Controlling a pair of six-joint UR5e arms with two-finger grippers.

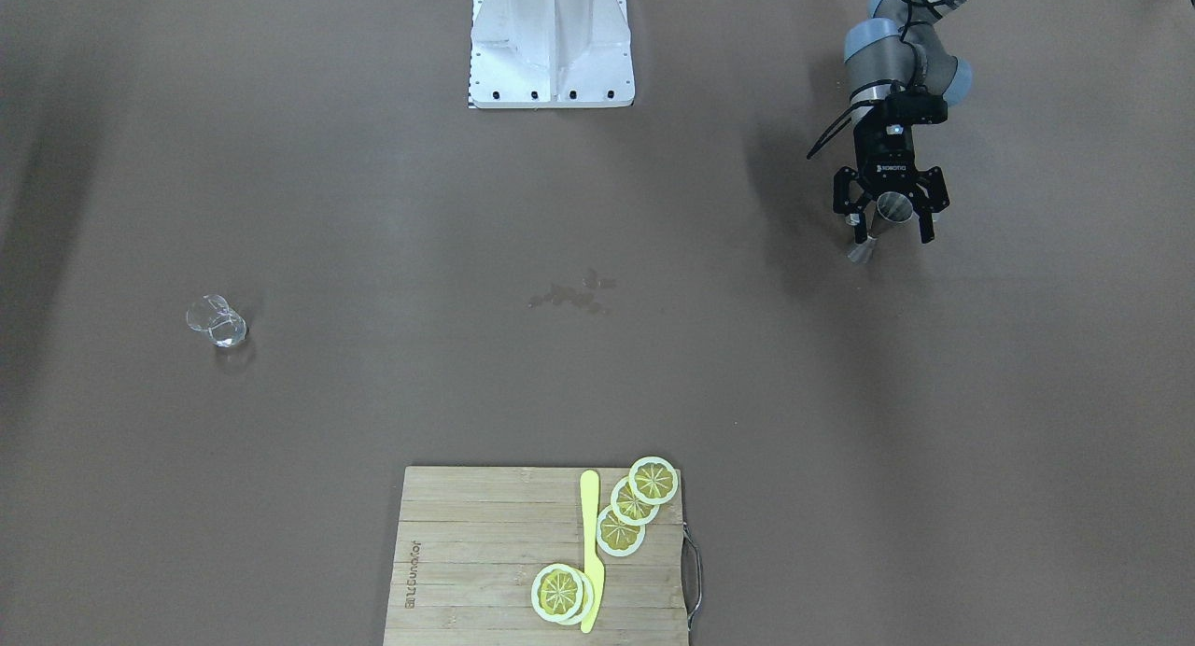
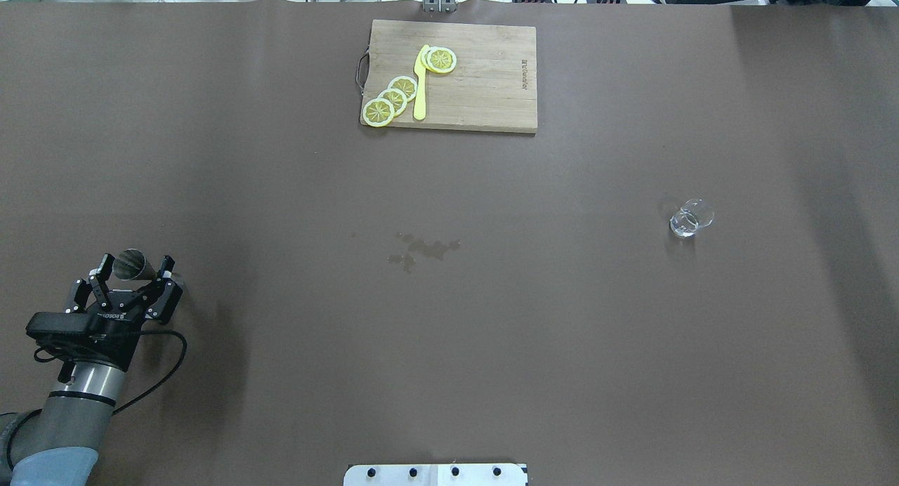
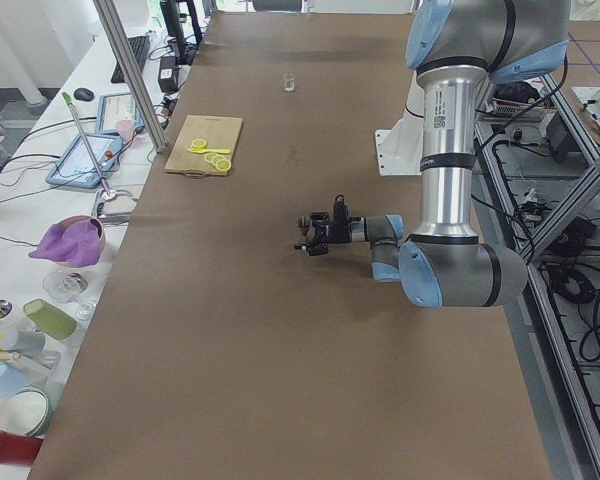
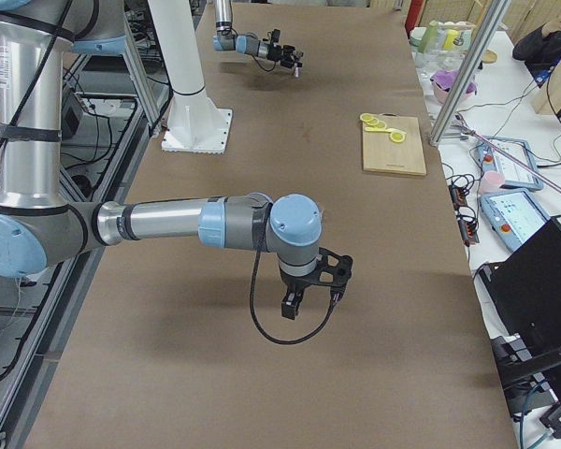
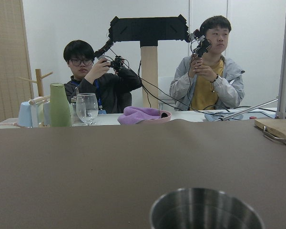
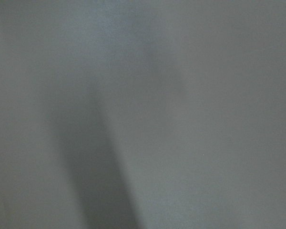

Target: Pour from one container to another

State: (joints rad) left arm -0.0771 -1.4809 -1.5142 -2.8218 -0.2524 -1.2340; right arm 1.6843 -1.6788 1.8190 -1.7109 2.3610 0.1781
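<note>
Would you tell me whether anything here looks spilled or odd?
Yes: a dark wet patch stains the middle of the brown table, between the white robot base and the wooden cutting board, like spilled liquid.

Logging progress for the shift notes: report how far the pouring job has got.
Done: nothing yet; the jigger stands on the table, far from the glass. In hand: the left end effector straddles the jigger, jaws open, no grip yet. Left: grasp, carry it across to the glass, pour.
</note>
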